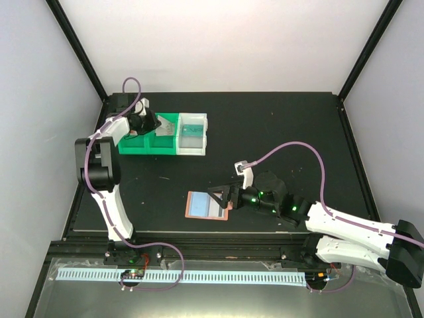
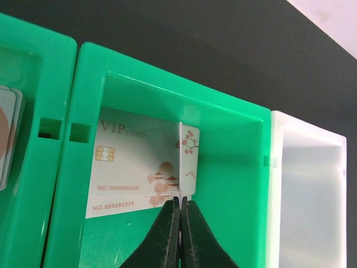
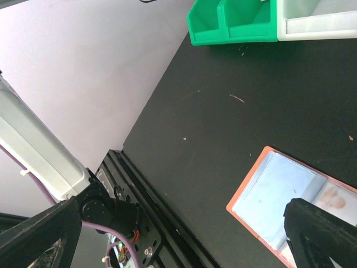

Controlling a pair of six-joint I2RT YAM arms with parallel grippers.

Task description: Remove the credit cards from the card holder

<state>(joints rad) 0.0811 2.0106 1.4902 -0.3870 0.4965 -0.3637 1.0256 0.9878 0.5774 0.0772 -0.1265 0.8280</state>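
The salmon-pink card holder lies flat on the black table, its light-blue pocket facing up. In the right wrist view the holder shows a pale card with a reddish disc in it. My right gripper is open at the holder's right edge, jaws spread wide, with one finger over the holder. My left gripper is over the green bin and is shut on a thin white card seen edge-on. A white VIP card lies in that compartment.
The green bin has two compartments, and a white bin adjoins it on the right. Several cards lie in the left green compartment. The table's near edge and black rail run close beside the holder.
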